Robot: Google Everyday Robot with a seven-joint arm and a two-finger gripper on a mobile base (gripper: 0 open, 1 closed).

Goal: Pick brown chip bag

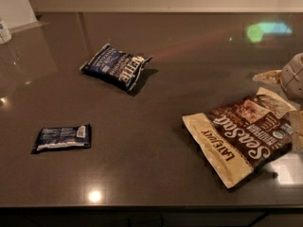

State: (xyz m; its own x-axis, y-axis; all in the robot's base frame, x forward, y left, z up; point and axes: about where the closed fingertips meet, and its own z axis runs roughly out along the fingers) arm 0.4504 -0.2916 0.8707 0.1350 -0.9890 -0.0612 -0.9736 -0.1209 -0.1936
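Observation:
The brown chip bag (246, 137) lies flat on the dark countertop (156, 169) at the front right. Its cream end band points to the front left, and the white "Sea Salt" script and "LATE JULY" lettering face up. My gripper (296, 122) shows only partly at the right edge of the camera view, over the bag's far right end. Its pale rounded wrist part (293, 77) sits just above. I cannot tell whether it touches the bag.
A blue-and-white puffy chip bag (116, 66) lies at the middle left. A small flat dark-blue packet (63, 137) lies at the front left. A white container (4, 31) stands at the far left edge. The counter's front edge runs along the bottom.

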